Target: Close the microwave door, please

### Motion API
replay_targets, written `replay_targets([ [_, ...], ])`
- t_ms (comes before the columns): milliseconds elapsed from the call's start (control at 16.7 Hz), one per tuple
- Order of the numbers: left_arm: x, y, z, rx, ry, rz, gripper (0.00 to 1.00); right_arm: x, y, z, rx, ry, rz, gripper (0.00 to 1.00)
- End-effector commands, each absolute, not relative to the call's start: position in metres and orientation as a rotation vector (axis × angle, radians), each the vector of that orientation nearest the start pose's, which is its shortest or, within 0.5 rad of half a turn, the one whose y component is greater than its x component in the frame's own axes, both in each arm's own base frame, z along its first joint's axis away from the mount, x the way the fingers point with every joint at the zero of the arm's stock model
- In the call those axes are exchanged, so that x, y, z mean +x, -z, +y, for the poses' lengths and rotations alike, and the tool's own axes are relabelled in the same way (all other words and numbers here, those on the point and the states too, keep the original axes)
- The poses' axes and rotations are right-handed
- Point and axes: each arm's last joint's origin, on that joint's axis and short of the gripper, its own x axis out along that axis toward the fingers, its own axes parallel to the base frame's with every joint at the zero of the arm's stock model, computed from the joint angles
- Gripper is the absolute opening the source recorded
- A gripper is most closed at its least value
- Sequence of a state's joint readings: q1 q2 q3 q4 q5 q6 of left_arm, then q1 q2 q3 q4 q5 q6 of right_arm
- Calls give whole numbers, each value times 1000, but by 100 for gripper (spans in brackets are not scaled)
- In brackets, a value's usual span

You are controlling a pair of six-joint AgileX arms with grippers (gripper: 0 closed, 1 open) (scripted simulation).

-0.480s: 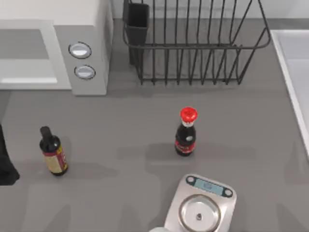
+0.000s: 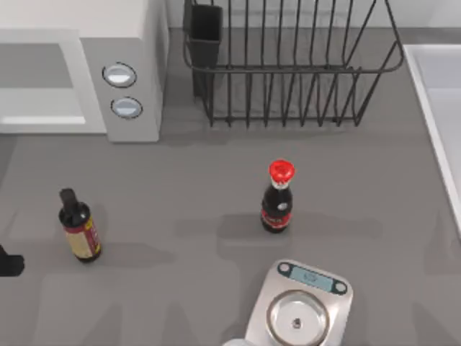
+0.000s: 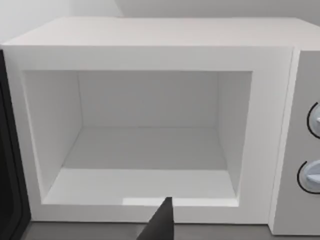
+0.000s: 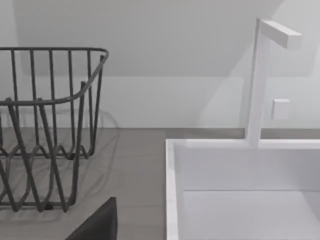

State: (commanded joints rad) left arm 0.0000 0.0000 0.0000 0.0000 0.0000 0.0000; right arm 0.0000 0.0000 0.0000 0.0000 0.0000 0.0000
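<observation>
- Top view: the microwave [image 2: 108,72] sits at the table's far left; your left arm [image 2: 9,265] waits at the left edge.
- Left wrist view: the cavity stands open, and the microwave door [image 3: 9,165] is a dark edge beside it. It's stiff and hinged, so push its free edge. I cannot tell the left gripper's [image 3: 159,225] finger state.
- Right wrist view: your right gripper [image 4: 97,225] idles near the dish rack [image 4: 45,125] and sink [image 4: 172,175]; fingers cannot be told.

The microwave [image 2: 122,43] looks like smooth matt white plastic – its cavity [image 3: 145,145] just as plain and dull inside – with a light grey panel and two shiny silver-rimmed dials [image 2: 119,75]. The dish rack [image 2: 288,72] is thin black wire, faintly satin. Both bottles [image 2: 276,198] are dark and glossy, one red-capped. The scale [image 2: 302,306] has a brushed, metallic sheen. The table [image 2: 180,187] is flat matt grey.
</observation>
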Motion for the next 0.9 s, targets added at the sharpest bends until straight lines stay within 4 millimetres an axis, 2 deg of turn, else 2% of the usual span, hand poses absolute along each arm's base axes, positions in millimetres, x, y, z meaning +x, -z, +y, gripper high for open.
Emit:
replay_targets([
  [360, 106, -160, -1, 0, 0, 0, 2, 106, -160, -1, 0, 0, 0, 100],
  [900, 106, -160, -1, 0, 0, 0, 0, 106, -160, -1, 0, 0, 0, 100],
])
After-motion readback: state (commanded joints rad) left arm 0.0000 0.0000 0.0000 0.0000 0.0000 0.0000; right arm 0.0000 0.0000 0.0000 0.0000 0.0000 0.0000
